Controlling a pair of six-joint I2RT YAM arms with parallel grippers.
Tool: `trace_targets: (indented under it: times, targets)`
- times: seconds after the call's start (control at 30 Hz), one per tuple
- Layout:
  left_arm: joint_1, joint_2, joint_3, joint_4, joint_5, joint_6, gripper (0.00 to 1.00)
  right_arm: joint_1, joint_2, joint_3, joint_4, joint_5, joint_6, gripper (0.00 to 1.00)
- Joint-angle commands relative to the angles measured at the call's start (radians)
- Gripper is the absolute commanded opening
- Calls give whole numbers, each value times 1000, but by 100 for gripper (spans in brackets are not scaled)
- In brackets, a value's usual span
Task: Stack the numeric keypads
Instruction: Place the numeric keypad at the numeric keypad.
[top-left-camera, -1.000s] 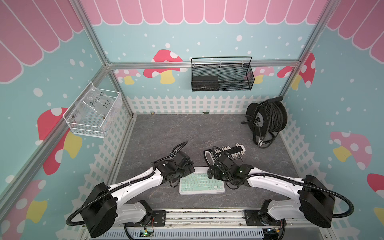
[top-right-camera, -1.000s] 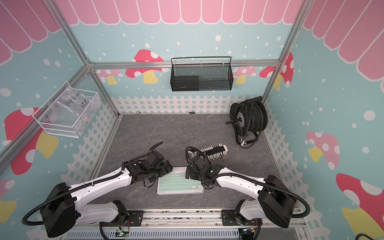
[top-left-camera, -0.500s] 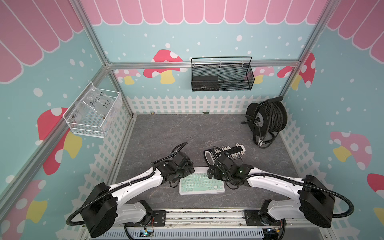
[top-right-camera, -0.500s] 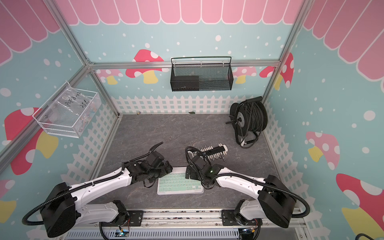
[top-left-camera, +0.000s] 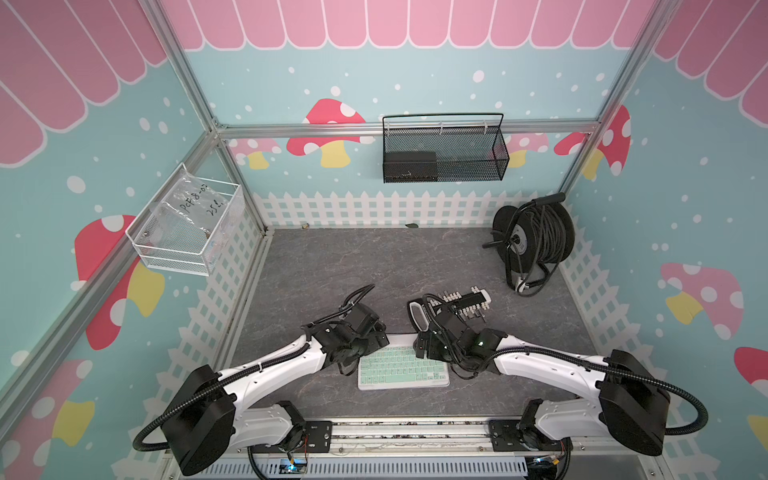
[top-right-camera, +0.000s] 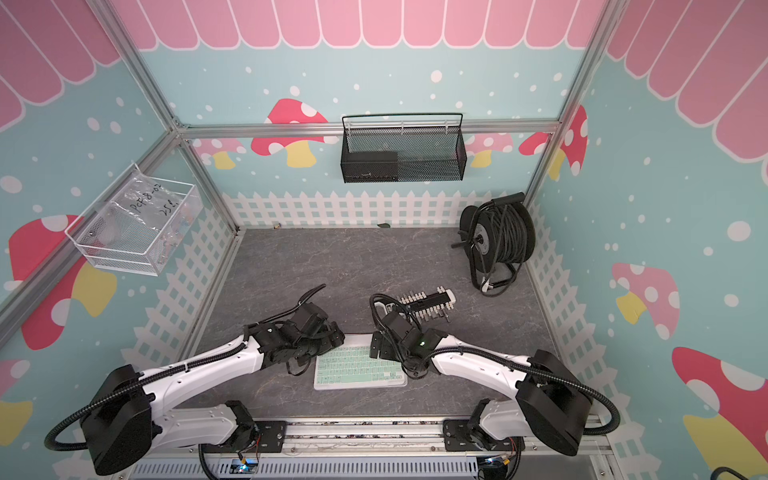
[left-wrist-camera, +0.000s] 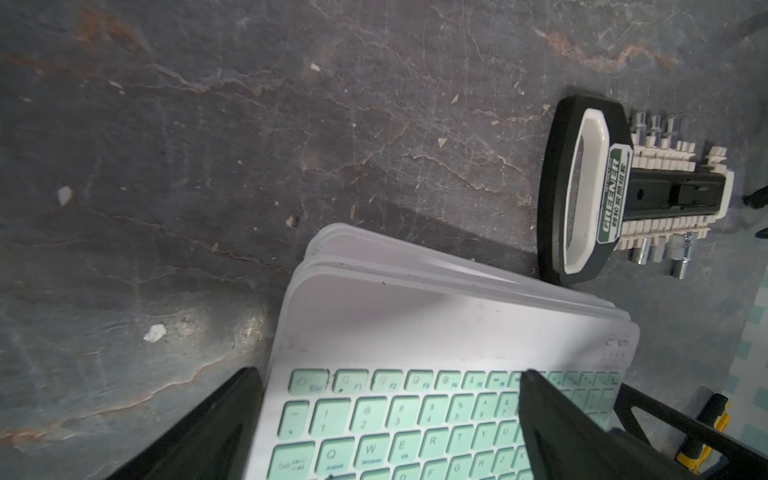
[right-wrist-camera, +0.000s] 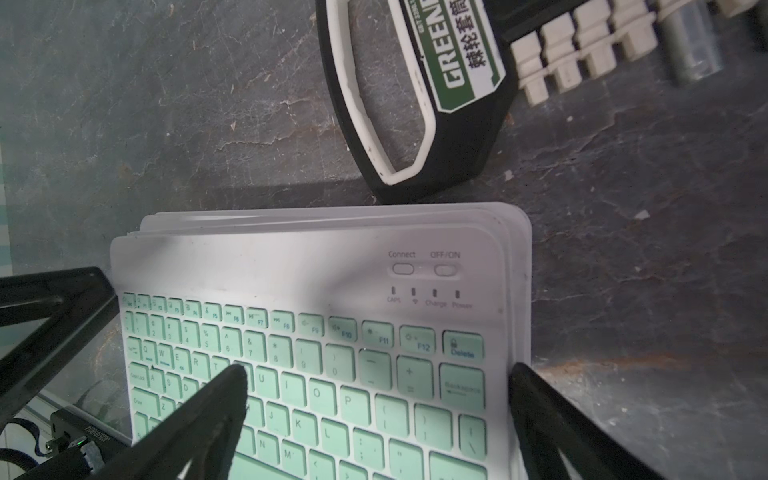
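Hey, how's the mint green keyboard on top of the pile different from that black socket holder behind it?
The mint green keyboard is a flat white slab with pastel keys; the black socket holder is a narrow bar with white pegs and a looped handle. The keyboard rests on a pile of like white keyboards; the holder lies straight on the table. Both open grippers flank the keyboard; neither is at the holder. Both lie flat.
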Motion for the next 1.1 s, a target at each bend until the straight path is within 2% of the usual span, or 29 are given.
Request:
trace_targets:
  times: [0.0, 0.23, 0.6, 1.07]
  targets:
    - [17, 34, 25, 35, 38, 41, 98, 14, 21, 25, -5, 35, 23, 100]
    - [53, 88, 36, 79, 75, 63, 98, 21, 35, 20, 17, 23, 27, 100]
    - [61, 192, 112, 81, 106, 92, 98, 28, 36, 4, 21, 12, 55, 100]
    - [62, 131, 105, 37, 77, 84, 98, 41, 90, 62, 20, 12, 36, 99]
